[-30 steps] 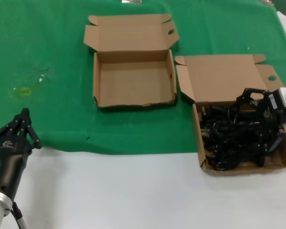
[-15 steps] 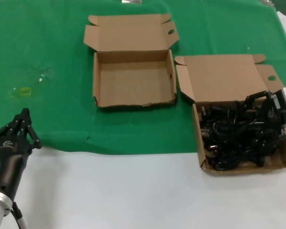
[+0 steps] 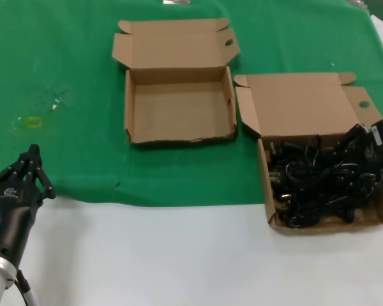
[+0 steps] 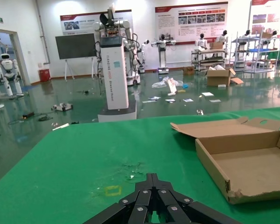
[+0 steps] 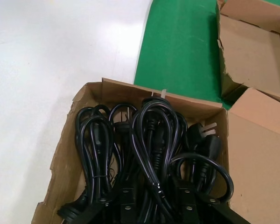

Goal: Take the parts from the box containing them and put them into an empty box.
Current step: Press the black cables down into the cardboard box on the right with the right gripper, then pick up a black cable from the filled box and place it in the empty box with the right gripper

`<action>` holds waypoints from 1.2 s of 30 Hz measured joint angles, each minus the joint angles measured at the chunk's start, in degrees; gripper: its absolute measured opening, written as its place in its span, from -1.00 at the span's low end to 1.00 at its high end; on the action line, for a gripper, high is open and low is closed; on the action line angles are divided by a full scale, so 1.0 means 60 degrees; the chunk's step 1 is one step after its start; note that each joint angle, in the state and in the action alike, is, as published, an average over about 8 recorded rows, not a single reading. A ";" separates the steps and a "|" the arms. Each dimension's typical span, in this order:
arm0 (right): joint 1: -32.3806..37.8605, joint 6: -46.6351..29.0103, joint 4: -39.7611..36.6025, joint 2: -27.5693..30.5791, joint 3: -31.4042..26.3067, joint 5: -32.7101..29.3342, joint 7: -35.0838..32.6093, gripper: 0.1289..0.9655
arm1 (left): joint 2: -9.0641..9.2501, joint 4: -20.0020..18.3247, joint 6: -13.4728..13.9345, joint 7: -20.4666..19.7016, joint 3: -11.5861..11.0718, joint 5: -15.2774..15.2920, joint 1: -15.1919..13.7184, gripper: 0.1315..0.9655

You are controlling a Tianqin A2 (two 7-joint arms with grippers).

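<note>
The parts, a tangle of looped black power cords (image 3: 316, 182), fill the box containing them (image 3: 300, 105) at the right; its lid lies open. The empty box (image 3: 179, 105) stands open to its left on the green cloth. My right gripper (image 3: 362, 155) is down at the far side of the cord pile. In the right wrist view its gripper (image 5: 154, 205) is closing, with fingers (image 5: 126, 205) among the cords (image 5: 151, 140) and several strands between them. My left gripper (image 3: 32, 167) is shut and empty, parked at the lower left; its gripper (image 4: 152, 177) rests above the cloth.
A green cloth (image 3: 70, 57) covers the far half of the table and a white surface (image 3: 179, 255) the near half. A small yellow mark (image 3: 33, 121) lies on the cloth. The empty box also shows in the left wrist view (image 4: 252, 163) and the right wrist view (image 5: 254, 49).
My right gripper has dropped from above the cord pile down into it and shifted right, toward the box's far side. The left arm has not moved.
</note>
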 joint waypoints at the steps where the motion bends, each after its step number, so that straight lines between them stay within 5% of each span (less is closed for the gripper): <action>1: -0.0020 -0.0007 0.0040 0.0021 0.0005 -0.0001 0.0026 -0.46 | 0.0000 0.0000 0.0000 0.0000 0.0000 0.0000 0.0000 -0.97; 16: -0.0306 -0.0438 0.1893 0.0613 0.0231 0.0198 0.1377 -0.79 | 0.0000 0.0000 0.0000 0.0000 0.0000 0.0000 0.0000 -0.97; 25: -0.0354 -0.0863 0.3425 0.0983 0.0447 0.0493 0.2650 -0.79 | 0.0000 0.0000 0.0000 0.0000 0.0000 0.0000 0.0000 -0.97; 36: -0.0304 -0.0947 0.3870 0.1004 0.0552 0.0688 0.3078 -0.80 | 0.0000 0.0000 0.0000 0.0000 0.0000 0.0000 0.0000 -0.97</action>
